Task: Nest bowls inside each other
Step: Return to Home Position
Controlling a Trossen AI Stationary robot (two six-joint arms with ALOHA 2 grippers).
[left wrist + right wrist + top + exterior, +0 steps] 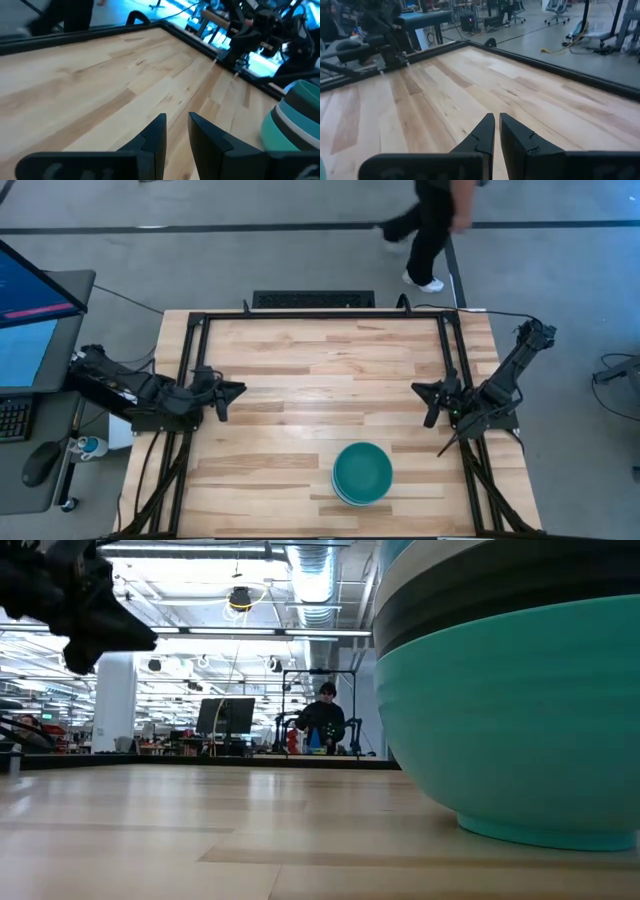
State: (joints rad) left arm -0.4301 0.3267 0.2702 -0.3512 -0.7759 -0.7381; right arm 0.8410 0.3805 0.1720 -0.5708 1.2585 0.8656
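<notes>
Bowls point(362, 473): sitting nested in a single stack, with a darker teal-green bowl lying uppermost when seen from above.
Stack's look: round and plain; from table height the bottom bowl point(510, 710) is showing bright turquoise, with a black rim and a pale rim banding above it.
Place: standing on the wooden table point(300, 360) near its front edge, right of centre.
Left gripper point(232, 392): hovering over the table's left side, well apart from the stack, fingers standing slightly parted and gripping nothing.
Right gripper point(425, 392): hovering over the right side, behind the stack, fingers lying almost together and empty.
Person point(432, 230): walking on the floor beyond the table's far edge.
</notes>
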